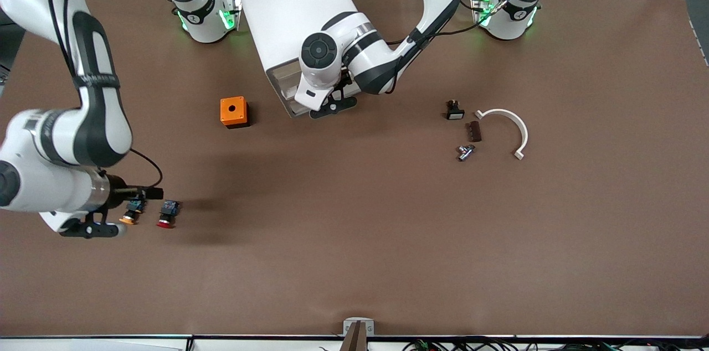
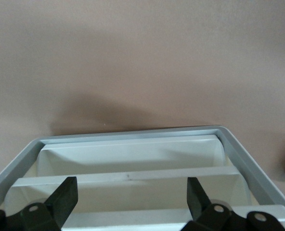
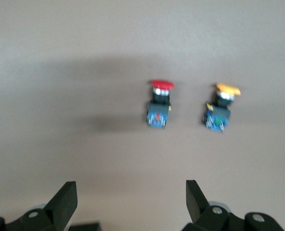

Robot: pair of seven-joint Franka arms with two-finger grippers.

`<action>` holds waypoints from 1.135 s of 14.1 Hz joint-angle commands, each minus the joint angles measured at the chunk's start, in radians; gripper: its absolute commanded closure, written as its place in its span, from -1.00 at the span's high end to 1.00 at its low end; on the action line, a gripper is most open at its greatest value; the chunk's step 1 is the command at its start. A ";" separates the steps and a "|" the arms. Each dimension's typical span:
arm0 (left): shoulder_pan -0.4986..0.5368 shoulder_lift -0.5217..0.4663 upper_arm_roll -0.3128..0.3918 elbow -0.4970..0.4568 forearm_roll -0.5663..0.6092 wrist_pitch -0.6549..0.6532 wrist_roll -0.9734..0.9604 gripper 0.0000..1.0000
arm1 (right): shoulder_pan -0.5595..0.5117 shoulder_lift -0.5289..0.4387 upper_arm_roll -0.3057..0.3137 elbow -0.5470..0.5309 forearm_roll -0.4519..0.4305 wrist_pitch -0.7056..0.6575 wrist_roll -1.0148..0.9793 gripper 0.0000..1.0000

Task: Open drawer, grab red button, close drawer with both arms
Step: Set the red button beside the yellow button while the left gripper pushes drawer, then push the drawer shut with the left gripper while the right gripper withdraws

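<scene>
The red-capped button (image 1: 167, 213) lies on its side on the brown table toward the right arm's end, beside an alike orange-capped button (image 1: 132, 211). Both show in the right wrist view, the red button (image 3: 159, 103) and the orange-capped one (image 3: 221, 108). My right gripper (image 1: 91, 227) (image 3: 131, 197) is open and empty, over the table just beside the orange-capped button, apart from both. The white cabinet's drawer (image 1: 282, 88) stands pulled out, its compartments (image 2: 133, 139) empty where they show. My left gripper (image 1: 332, 107) (image 2: 133, 195) is open and empty over the drawer's front part.
The white cabinet (image 1: 288, 2) stands near the arms' bases. An orange box with a hole (image 1: 234, 112) sits beside the drawer. Toward the left arm's end lie a small black part (image 1: 455, 111), a brown piece (image 1: 474, 131), a metal fitting (image 1: 465, 151) and a white curved strip (image 1: 512, 127).
</scene>
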 commanded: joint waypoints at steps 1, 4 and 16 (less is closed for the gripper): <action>-0.006 -0.014 -0.003 -0.011 -0.053 -0.005 -0.007 1.00 | 0.008 -0.111 0.005 -0.033 -0.042 -0.093 0.046 1.00; -0.008 -0.007 -0.003 -0.011 -0.067 -0.005 -0.009 1.00 | -0.016 -0.212 0.002 -0.033 -0.041 -0.225 0.027 1.00; 0.021 -0.010 0.002 -0.010 -0.112 -0.005 -0.007 1.00 | -0.107 -0.285 -0.001 0.046 -0.031 -0.307 -0.097 1.00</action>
